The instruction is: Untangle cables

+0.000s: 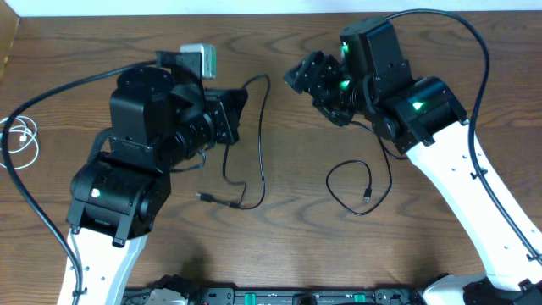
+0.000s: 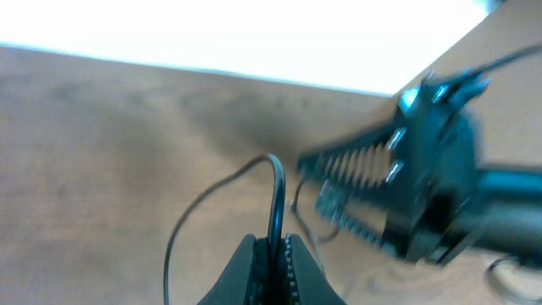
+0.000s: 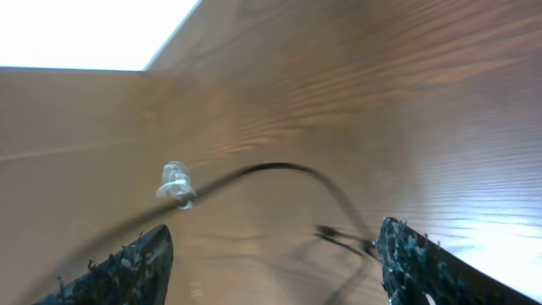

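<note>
Two black-and-white arms reach over a brown wooden desk (image 1: 279,254), the left arm (image 1: 127,161) from the lower left and the right arm (image 1: 449,144) from the lower right. Their ends are turned toward each other near the middle of the desk, but apart.

The left pincer (image 1: 235,114) is clenched on the long black cable (image 1: 259,144). In the left wrist view its fingers (image 2: 246,271) meet, and the cable rises from between them and arches over to the left.

The right pincer (image 1: 298,76) is released, its fingers (image 3: 127,267) spread wide with nothing held. Beyond them a black strand (image 3: 279,167) curves over the wood, touching neither finger; I cannot tell which cable it belongs to.

The long black cable climbs from the left pincer to a bend near the right pincer. It then runs down the middle of the desk and curls back left to a small plug (image 1: 203,197) lying on the wood.

A looped black cable (image 1: 339,191) lies below the right arm's wrist, well apart from the first.

A white cable (image 1: 24,140) sits bunched at the far left edge.
</note>
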